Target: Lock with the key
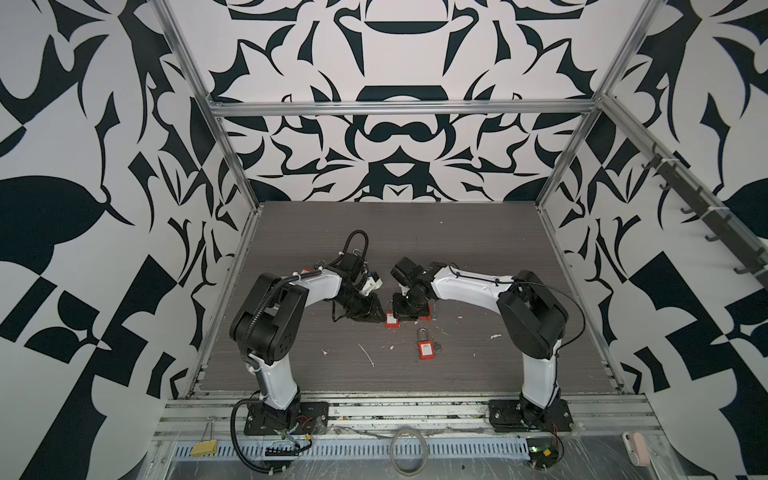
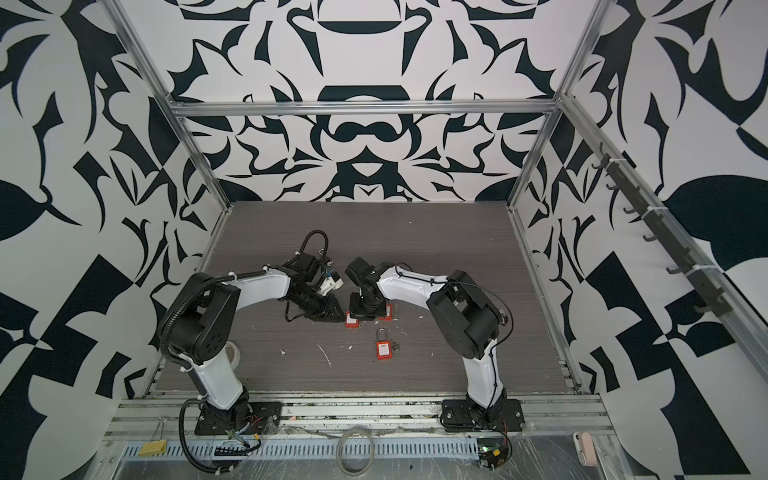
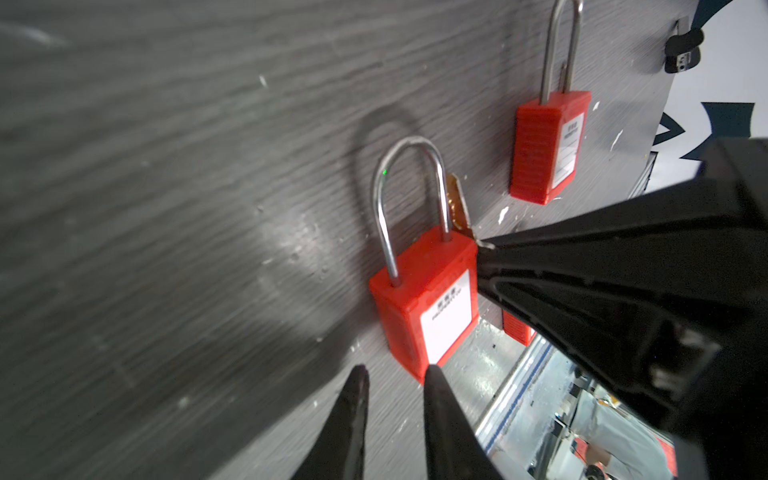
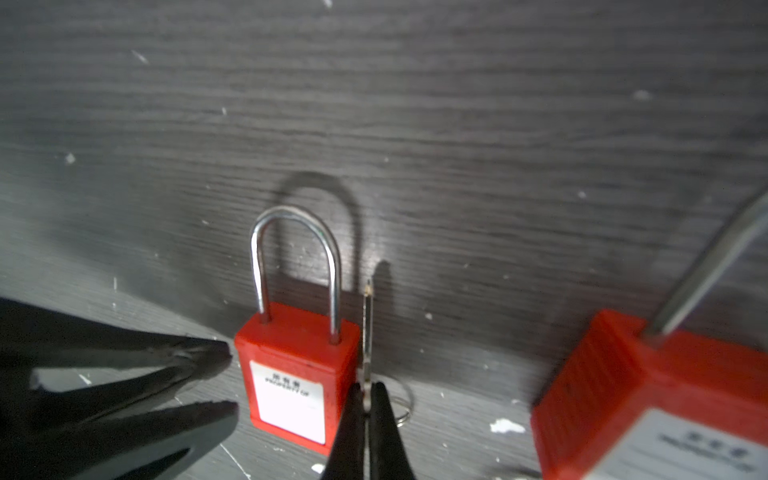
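Right gripper (image 4: 365,399) pinched shut on key (image 4: 367,328), blade just beside padlock (image 4: 297,365) lying on tabletop (image 4: 498,124). Left gripper (image 4: 232,380) part-open, empty, near padlock. Best: left steadies padlock; key meets its bottom face square-on.

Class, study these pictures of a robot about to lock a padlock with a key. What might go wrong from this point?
1. The right pincer pinches the key only near its ring end, so the blade may twist or slip when pushed.
2. The left pincer is open beside the padlock, not gripping it, so the loose padlock may slide away from the key.
3. A second padlock lies close by, and the right arm may knock it.
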Controlling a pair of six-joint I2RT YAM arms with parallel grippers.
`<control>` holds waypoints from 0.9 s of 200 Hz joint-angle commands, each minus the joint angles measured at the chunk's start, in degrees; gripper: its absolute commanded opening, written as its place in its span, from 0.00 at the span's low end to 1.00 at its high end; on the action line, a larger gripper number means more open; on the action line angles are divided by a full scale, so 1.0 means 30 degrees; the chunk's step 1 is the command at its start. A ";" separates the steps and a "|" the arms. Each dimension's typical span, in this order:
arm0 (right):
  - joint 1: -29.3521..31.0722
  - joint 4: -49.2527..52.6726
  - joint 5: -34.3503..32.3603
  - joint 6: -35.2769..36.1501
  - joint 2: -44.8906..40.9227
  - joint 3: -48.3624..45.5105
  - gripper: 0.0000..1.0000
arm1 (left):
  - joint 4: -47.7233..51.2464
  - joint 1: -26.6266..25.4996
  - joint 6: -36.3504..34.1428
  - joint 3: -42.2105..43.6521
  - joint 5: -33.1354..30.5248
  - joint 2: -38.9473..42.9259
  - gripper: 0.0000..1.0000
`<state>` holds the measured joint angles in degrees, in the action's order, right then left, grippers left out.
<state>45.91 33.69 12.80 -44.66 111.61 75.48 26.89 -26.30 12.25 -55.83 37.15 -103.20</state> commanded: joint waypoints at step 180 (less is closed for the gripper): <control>-0.0056 0.1850 -0.5142 0.4971 -0.3952 0.0505 0.56 | 0.4690 0.7433 -0.4508 -0.5710 -0.8996 0.5686 0.41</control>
<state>45.69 39.68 0.10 -31.44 102.04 77.84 37.17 -8.16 2.09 -70.13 18.17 -85.03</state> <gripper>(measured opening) 0.555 0.406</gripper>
